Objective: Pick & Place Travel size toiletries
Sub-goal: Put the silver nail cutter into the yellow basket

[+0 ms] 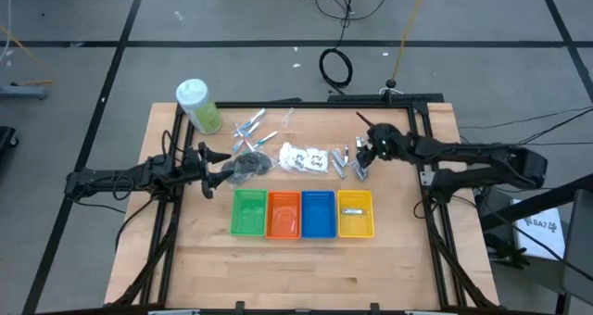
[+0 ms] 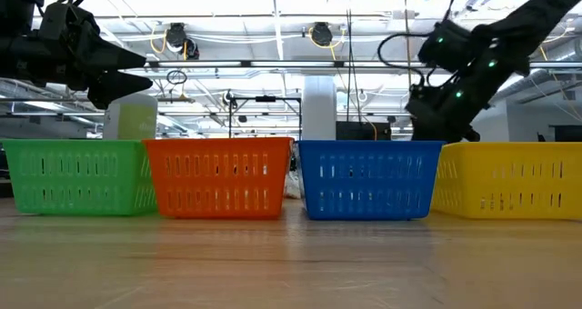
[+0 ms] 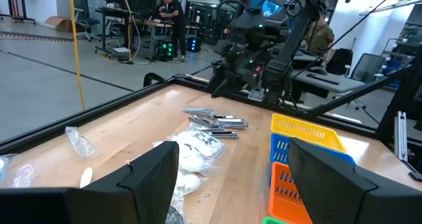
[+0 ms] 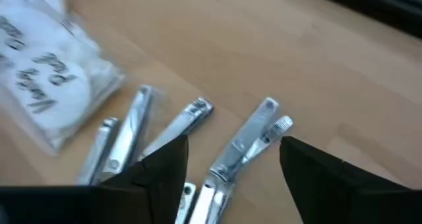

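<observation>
Several short silver-grey pieces (image 1: 345,161) lie flat on the table beyond the yellow bin (image 1: 356,228); another (image 1: 353,209) lies inside that bin. My right gripper (image 1: 363,170) hangs open just above them, tipped downward. In its wrist view my right gripper (image 4: 231,165) has a finger on either side of one silver piece (image 4: 245,142) without touching it. White packets (image 1: 304,157), a dark clear pouch (image 1: 248,165) and thin sticks (image 1: 250,128) lie further left. My left gripper (image 1: 209,172) waits open and level beside the pouch.
Green (image 1: 247,213), orange (image 1: 283,215) and blue (image 1: 318,215) bins stand in a row with the yellow one, on the near side of the items. A large pale-green bottle (image 1: 197,105) stands at the far left. A person (image 3: 173,16) works in the room beyond.
</observation>
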